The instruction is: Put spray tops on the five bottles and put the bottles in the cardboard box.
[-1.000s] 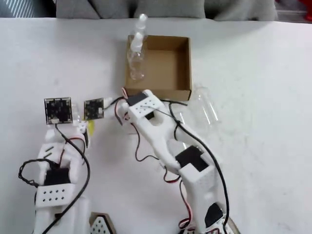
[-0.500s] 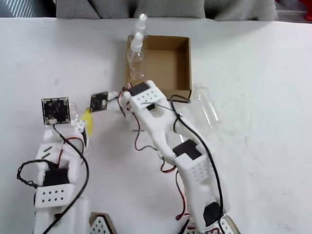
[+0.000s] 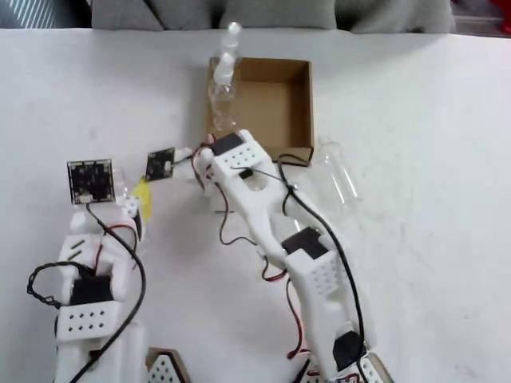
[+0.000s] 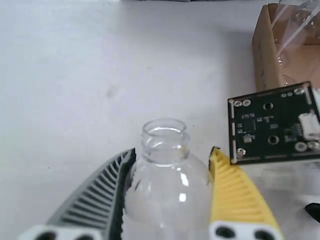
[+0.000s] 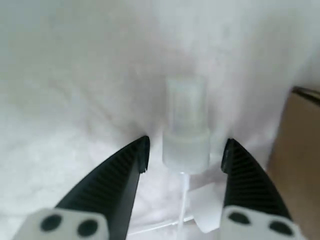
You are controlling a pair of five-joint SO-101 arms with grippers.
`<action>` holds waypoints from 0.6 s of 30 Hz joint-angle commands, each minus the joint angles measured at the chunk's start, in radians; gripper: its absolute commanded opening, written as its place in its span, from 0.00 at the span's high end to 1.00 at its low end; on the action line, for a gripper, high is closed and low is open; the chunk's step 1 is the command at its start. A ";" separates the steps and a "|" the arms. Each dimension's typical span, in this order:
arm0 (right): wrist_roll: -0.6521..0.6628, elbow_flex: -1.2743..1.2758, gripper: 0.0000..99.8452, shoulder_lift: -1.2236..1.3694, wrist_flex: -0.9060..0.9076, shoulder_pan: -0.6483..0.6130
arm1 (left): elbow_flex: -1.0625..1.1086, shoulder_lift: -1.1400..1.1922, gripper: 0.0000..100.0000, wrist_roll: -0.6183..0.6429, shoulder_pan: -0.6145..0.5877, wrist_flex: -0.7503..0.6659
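Left claw (image 4: pixel 172 152) is clamped on the shoulder of a clear plastic bottle (image 4: pixel 162 195), uncapped, probably light and slippery. Right claw (image 5: pixel 185 146) straddles a translucent spray top (image 5: pixel 186 120), slightly apart from it. Its stiff collar looks the best place to hold.

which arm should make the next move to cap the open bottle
Probably right: the spray top sits at the right end effector, while the left end effector grips the open bottle.
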 commanded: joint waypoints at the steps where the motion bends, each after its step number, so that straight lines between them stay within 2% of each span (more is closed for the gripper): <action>1: -0.012 -0.043 0.78 -0.010 -0.001 0.005 | -0.017 -0.025 0.91 -0.009 -0.012 -0.032; 7: -0.012 -0.043 0.78 -0.008 -0.001 0.004 | -0.017 -0.025 0.91 -0.009 -0.012 -0.032; 13: -0.014 -0.043 0.89 -0.008 -0.038 0.002 | -0.017 -0.025 0.91 -0.009 -0.012 -0.032; 18: -0.014 -0.043 0.92 -0.008 -0.042 0.002 | -0.017 -0.025 0.91 -0.009 -0.012 -0.032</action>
